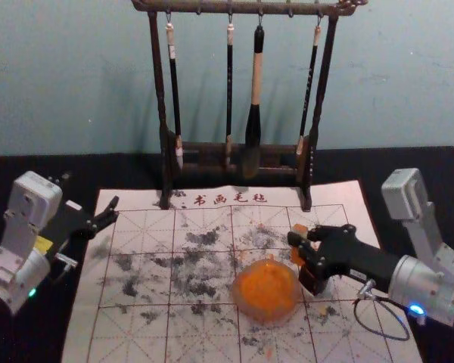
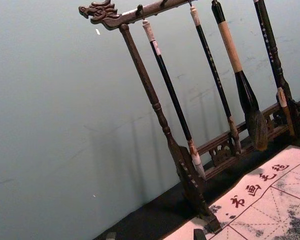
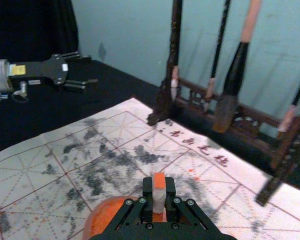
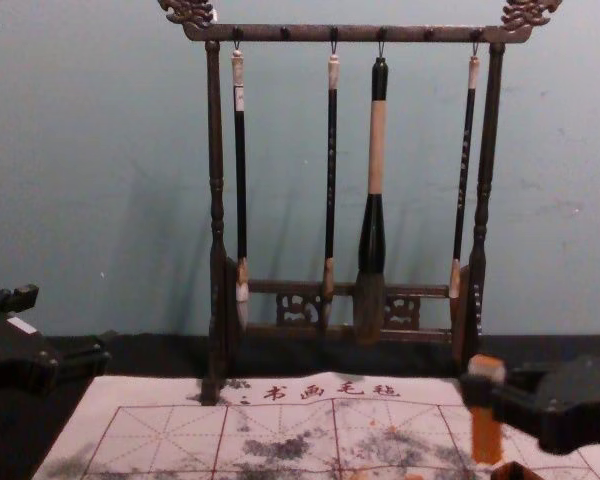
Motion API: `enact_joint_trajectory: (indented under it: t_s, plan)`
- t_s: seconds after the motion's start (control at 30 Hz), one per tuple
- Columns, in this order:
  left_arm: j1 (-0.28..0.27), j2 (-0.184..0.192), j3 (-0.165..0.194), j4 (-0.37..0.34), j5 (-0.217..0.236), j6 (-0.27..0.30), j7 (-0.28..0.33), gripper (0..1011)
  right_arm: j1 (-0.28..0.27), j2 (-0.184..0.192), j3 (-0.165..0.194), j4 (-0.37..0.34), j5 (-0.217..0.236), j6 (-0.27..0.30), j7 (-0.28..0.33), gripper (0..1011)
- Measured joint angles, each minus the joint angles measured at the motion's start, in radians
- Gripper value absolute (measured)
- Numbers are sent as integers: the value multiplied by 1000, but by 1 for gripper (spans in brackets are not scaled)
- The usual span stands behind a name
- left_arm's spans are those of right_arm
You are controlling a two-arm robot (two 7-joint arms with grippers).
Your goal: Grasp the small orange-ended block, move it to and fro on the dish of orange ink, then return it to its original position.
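Mat (image 1: 204, 333) with smudges (image 1: 203, 290), black cloth (image 1: 30, 166), bluish wall (image 1: 76, 76)

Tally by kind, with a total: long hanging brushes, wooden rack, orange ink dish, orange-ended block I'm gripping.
Long hanging brushes: 4
Dark wooden brush rack: 1
Round dish of orange ink: 1
Small orange-ended block, in the right gripper: 1
Total: 7

gridded mat (image 1: 129, 336) on black cloth (image 1: 363, 162)
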Motion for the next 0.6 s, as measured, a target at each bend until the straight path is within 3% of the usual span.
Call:
enact_joint_trajectory:
  t_s: [0.27,0.6]
  plan:
    - [0,0,0,0,0,0,0,1001,-60,30,52,-51,2,-27,-31,86]
    - [0,0,0,0,0,0,0,1001,-107,41,74,-72,-10,-44,-37,86]
